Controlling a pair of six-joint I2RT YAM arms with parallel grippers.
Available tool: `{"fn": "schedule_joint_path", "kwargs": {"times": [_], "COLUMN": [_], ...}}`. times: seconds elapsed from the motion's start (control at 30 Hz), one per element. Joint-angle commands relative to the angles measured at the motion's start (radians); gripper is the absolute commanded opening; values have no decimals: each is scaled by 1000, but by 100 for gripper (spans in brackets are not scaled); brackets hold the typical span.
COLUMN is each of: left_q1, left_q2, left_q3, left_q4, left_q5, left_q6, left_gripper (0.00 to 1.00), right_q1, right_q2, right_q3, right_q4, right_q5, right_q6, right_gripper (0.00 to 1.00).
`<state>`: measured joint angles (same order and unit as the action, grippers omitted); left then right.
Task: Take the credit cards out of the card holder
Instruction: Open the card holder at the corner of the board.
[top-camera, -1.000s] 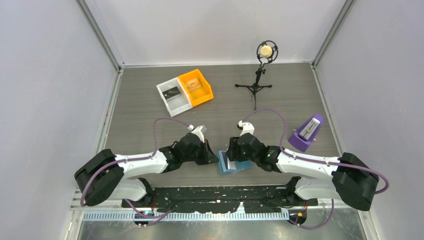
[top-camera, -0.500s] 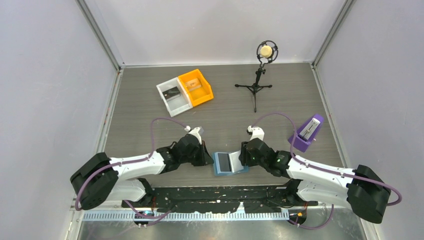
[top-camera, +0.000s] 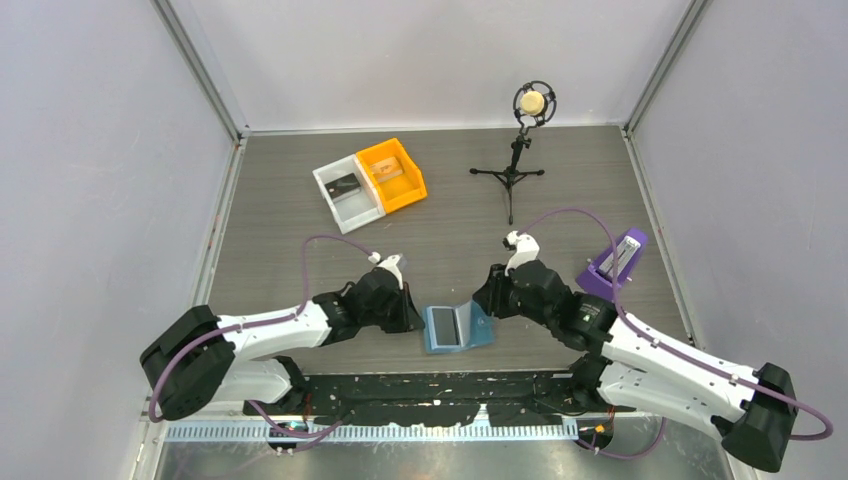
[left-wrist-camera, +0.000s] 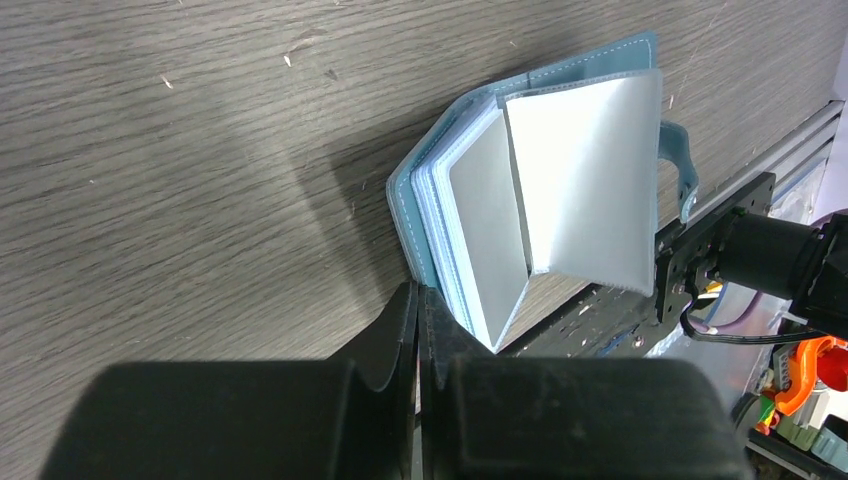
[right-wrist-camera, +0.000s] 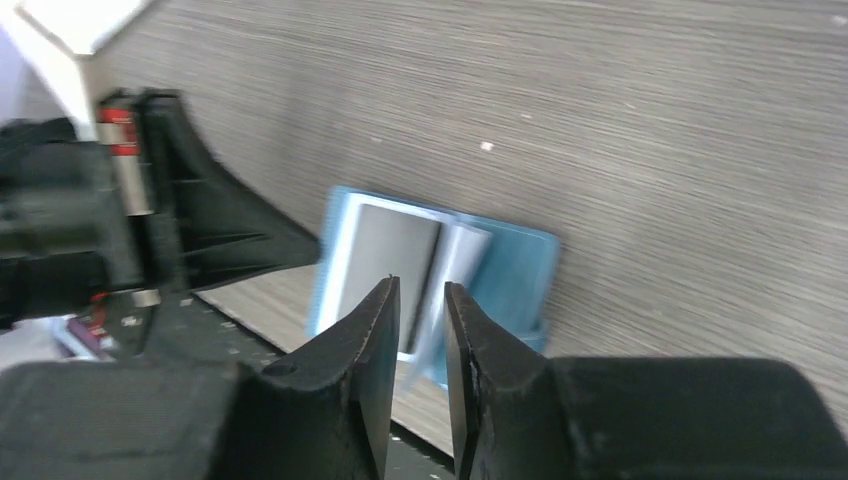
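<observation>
The card holder (top-camera: 455, 327) lay open between the clenched left gripper (top-camera: 412, 320), which pinched its edge, and the slightly parted, empty right gripper (top-camera: 484, 300).

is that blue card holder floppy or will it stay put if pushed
Probably floppy: the card holder lies open with its inner leaves fanned up, not flat, so they may flip over. It looks thin and light, so a push would likely slide it across the table.

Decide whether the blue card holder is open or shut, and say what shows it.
Open. The card holder lies on the table with its covers apart; the left wrist view shows its inner sleeves fanned out.
</observation>
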<state>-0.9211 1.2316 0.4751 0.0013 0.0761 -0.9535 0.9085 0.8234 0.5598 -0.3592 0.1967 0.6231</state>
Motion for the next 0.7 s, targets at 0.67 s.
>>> {"fn": "schedule_joint_path", "kwargs": {"times": [0.67], "left_q1": [-5], "left_q2": [-39], "left_q3": [42], "left_q4": [-76], "left_q5": [-50], "left_q6": [18], "left_gripper": [0], "right_q1": [55], "right_q2": [260], "right_q3": [-163], "right_q4": [428], "right_q5": [-166], "right_q6": [104], "right_gripper": [24]}}
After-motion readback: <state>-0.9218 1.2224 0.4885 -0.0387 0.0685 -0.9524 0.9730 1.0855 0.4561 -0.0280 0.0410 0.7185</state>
